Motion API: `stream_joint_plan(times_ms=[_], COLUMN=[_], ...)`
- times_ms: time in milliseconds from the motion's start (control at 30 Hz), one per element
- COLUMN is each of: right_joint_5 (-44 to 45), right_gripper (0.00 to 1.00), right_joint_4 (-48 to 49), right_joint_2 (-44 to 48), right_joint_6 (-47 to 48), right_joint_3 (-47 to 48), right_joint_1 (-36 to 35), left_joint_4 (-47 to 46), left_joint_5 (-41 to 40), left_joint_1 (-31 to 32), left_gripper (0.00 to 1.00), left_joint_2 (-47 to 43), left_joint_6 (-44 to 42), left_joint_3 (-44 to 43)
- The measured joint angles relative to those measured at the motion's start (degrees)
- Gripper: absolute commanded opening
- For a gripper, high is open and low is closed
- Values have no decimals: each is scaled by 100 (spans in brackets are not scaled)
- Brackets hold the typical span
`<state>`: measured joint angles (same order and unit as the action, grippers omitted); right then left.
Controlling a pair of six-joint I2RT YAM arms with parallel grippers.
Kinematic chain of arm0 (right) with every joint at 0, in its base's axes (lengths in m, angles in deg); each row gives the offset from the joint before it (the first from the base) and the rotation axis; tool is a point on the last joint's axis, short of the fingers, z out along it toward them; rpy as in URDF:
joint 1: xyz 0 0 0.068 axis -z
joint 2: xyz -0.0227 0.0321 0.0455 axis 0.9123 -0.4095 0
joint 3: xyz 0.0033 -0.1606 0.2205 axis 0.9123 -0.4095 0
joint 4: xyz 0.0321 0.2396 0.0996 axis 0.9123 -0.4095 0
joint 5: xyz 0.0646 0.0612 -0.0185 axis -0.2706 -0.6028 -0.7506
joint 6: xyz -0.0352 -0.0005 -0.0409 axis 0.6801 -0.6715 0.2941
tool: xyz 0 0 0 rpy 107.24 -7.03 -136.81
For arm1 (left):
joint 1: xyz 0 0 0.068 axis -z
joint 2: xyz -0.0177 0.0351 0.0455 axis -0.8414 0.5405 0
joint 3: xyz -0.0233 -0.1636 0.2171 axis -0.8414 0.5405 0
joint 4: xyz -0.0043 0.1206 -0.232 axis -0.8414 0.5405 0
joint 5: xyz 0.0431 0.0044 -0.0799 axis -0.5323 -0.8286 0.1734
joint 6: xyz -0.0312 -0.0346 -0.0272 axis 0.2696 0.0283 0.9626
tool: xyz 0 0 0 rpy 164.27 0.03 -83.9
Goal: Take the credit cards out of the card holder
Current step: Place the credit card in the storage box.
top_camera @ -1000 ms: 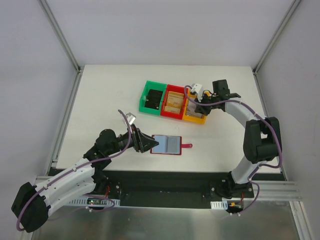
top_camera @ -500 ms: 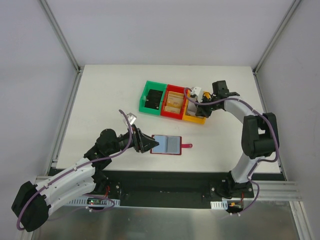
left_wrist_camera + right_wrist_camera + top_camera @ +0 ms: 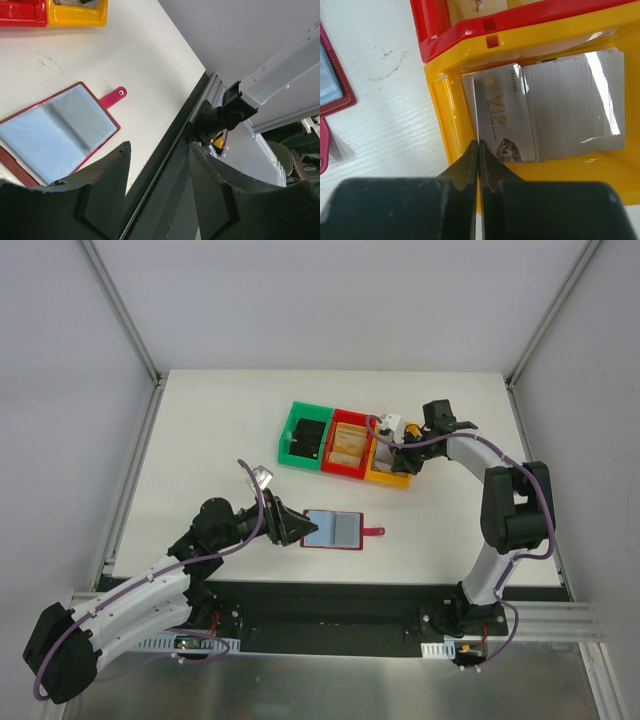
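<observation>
card holder [image 3: 337, 530] lies spread open and flat on the white table [image 3: 200, 440], near the front edge and well apart from the bins, and the left gripper [image 3: 159, 147] sits at its left end. that gripper's jaws stand apart with nothing between them; in the left wrist view only the table edge and the dark rail below it show in the gap. one black finger [image 3: 100, 195] overlaps the near corner of the dark red cover, though i cannot tell whether it touches. beyond the fingers the two grey-blue panels [image 3: 82, 115] lie side by side inside the red border, and the short red strap tab [image 3: 114, 96] with its snap sticks out from the far end, flat on the table. the right gripper [image 3: 479, 150] is closed, its two fingers pressed together into a narrow point. it hangs over the yellow bin [image 3: 445, 115], the tips meeting at the near left corner of a silver vip card [image 3: 502, 120]; whether that card is pinched or merely beside the tips i cannot tell. the vip card lies atop a fanned stack of silver cards [image 3: 575, 105] filling the bin. the yellow bin touches a red bin [image 3: 348, 445] on its left, and a green bin [image 3: 300, 435] with something black inside closes the row. the three bins stand together toward the middle of the table.
</observation>
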<state>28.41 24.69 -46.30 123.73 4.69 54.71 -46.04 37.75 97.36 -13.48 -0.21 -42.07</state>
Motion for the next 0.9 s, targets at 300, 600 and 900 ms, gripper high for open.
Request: stream_joint_plan(times_ms=[300,600,900], right_joint_5=[267,323,339], right_gripper=[0,0,0], right_joint_4=[13,-9,-37], right_joint_2=[-87,-195,-256], right_joint_6=[-81,-111,-103], right_joint_3=[199,356,363], right_joint_1=[0,-31,-153], left_joint_4=[-2,-2,-2], left_joint_5=[-2,-2,-2], left_joint_1=[0,0,0], left_gripper=[49,49,49], left_joint_2=[0,0,0], left_joint_6=[2,2,9], left_joint_3=[24,70,79])
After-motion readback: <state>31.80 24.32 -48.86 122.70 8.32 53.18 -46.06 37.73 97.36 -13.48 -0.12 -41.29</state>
